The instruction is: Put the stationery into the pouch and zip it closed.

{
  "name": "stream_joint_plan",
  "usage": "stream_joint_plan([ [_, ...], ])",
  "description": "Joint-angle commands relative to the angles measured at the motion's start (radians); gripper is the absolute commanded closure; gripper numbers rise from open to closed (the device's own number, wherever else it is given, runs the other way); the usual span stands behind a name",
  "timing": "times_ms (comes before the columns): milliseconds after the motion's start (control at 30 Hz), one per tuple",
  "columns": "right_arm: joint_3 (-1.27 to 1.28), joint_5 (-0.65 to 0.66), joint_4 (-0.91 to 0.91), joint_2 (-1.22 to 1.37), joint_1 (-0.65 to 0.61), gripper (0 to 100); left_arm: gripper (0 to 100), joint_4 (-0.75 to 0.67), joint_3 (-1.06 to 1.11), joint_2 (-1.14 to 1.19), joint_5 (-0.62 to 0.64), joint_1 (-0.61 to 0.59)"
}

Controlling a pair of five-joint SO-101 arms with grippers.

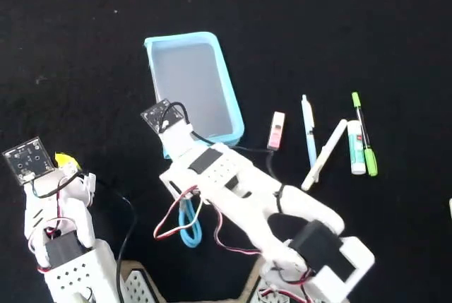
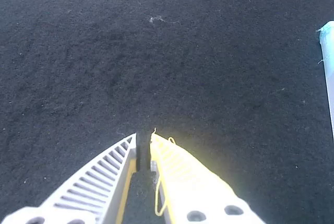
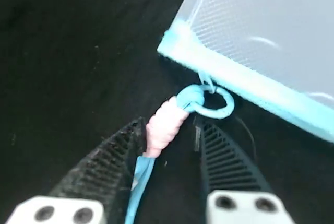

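Note:
A light blue pouch [image 1: 192,84] lies flat in the middle of the black table; its edge also shows in the left wrist view [image 2: 329,57]. My right gripper [image 3: 168,124] is at the pouch's near corner [image 3: 250,36], open, with the pink zipper pull [image 3: 164,125] and its blue cord between the fingers. To the right of the pouch lie a pink eraser [image 1: 276,131], a blue-white pen [image 1: 308,131], a white pen [image 1: 325,155], a glue stick [image 1: 356,147] and a green marker [image 1: 364,133]. My left gripper [image 2: 143,138] is shut on nothing over bare cloth at the front left.
A loop of blue cord [image 1: 188,222] lies under the right arm, near the front edge. Black cloth [image 1: 85,70] covers the whole table. Both arm bases stand at the front edge.

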Motion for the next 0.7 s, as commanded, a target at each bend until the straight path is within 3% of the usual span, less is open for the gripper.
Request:
stream_joint_plan([
  [0,-0.012,-0.075,-0.032,0.01,-0.009,83.8,94,-0.018,0.007,-0.002,0.008,-0.012],
  [400,-0.051,-0.087,0.127,0.047,-0.012,84.4,94,-0.017,0.007,-0.002,0.008,-0.012],
  [567,-0.056,0.064,0.175,0.054,0.028,99.2,94,-0.015,0.007,-0.002,0.008,-0.012],
  [667,-0.059,0.16,0.238,0.019,0.114,99.1,94,-0.015,0.007,-0.002,0.008,-0.012],
])
